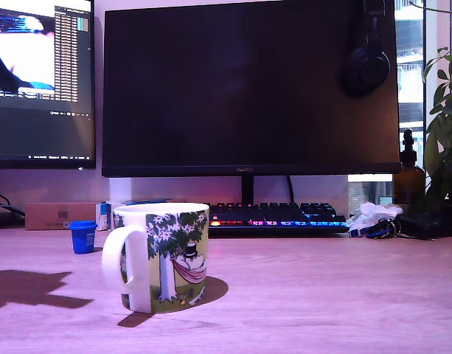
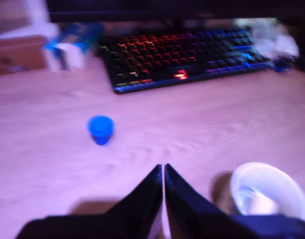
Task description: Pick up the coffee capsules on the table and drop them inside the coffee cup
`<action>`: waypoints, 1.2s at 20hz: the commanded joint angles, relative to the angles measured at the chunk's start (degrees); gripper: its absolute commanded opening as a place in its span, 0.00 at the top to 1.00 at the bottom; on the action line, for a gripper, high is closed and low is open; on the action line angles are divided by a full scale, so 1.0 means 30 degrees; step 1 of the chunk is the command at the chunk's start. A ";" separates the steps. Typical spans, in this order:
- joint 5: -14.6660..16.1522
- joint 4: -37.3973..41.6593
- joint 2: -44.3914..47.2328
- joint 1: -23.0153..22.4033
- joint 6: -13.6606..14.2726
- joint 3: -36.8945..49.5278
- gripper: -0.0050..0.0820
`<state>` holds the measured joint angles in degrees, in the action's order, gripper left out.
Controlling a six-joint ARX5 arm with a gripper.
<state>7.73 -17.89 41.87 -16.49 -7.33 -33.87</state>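
In the exterior view, a blue capsule (image 1: 83,236) stands upright on the wooden table (image 1: 321,295), wide rim up, left of and behind the cup (image 1: 163,258). The cup stands upright, handle toward the view's left. In the wrist view the gripper (image 2: 163,169) is closed and empty, fingertips together above the table.
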 commanded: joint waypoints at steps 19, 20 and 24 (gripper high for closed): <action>0.0641 0.7606 -0.0991 0.1253 0.0124 0.5923 0.96; 0.0896 0.8000 -0.0991 0.1464 0.0124 0.6404 0.96; 0.1107 0.8655 -0.0976 0.1749 0.0248 0.7628 0.96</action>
<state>10.85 7.53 38.81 -11.38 -7.09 -12.84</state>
